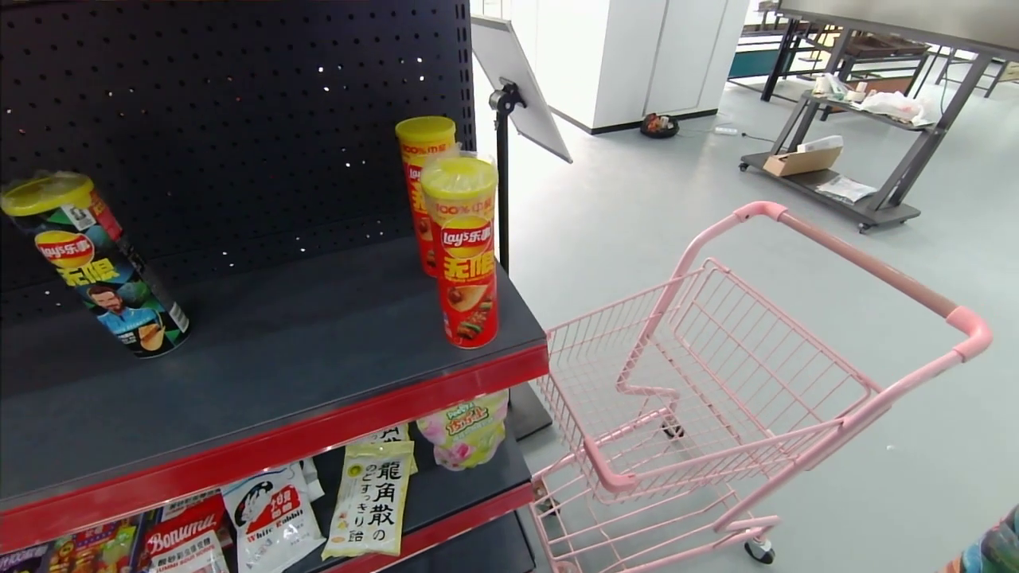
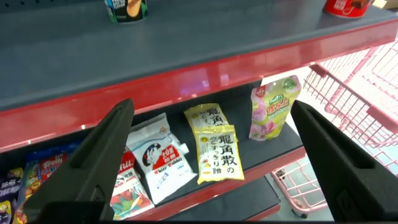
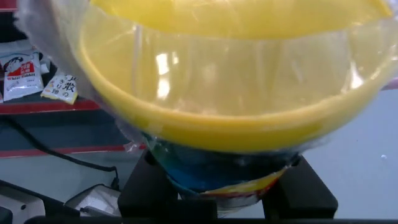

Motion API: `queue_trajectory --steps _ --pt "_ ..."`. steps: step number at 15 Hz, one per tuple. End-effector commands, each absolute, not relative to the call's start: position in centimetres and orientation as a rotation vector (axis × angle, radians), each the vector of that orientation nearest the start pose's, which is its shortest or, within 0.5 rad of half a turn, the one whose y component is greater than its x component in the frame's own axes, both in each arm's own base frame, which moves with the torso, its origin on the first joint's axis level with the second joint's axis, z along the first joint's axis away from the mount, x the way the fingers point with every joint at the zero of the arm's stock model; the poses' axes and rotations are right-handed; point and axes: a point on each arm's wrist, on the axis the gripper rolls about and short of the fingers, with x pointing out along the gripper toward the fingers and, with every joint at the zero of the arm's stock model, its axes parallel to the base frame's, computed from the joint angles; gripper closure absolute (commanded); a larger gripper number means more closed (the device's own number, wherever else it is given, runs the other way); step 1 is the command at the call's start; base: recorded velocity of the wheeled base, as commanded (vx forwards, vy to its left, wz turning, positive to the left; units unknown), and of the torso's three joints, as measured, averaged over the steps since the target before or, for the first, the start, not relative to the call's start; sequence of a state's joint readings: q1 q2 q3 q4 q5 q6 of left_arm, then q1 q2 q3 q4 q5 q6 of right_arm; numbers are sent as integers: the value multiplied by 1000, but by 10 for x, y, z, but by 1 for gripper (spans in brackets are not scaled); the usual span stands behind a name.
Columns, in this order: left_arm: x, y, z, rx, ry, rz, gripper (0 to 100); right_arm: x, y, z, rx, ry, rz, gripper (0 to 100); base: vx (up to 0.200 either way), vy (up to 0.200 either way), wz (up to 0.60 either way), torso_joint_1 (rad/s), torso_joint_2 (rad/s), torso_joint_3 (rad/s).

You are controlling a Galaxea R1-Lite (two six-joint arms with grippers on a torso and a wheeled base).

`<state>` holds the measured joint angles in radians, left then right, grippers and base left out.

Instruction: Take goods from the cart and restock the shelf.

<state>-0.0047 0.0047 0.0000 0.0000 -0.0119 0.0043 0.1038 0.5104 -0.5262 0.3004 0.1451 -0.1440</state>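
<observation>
- Right gripper [image 3: 217, 193] pinches a yellow-lidded chip can [image 3: 230, 106], apparently mid-carry.
- Left gripper [image 2: 208, 112] hangs spread, empty.
- Next, likely: stand the can upright on the upper shelf [image 1: 263, 350].

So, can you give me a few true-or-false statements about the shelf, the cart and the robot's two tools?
1. Two red chip cans stand at the right end of the upper shelf. True.
2. The pink cart is piled with goods. False: its basket looks empty.
3. The left tool is open and holds nothing. True.
4. The right tool grips a snack bag. False: it is closed on a yellow-lidded chip can.
5. The dark chip can stands on the lower shelf. False: it stands at the left of the upper shelf, and snack bags lie on the lower one.
</observation>
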Motion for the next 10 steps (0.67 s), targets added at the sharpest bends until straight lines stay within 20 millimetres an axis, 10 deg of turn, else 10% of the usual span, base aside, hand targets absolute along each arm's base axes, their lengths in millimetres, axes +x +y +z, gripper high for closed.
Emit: queue_trajectory --steps 1,4,10 --pt "-22 0 76 5 6 -17 0 12 5 196 -137 275 270 100 0 0 0 159 -378 -222" --pt "-22 0 76 5 6 -17 0 19 6 202 -136 274 286 100 0 0 0 152 -369 -209" --pt "-23 0 76 5 1 -17 0 95 17 221 -125 281 391 100 0 0 0 8 -20 -11"
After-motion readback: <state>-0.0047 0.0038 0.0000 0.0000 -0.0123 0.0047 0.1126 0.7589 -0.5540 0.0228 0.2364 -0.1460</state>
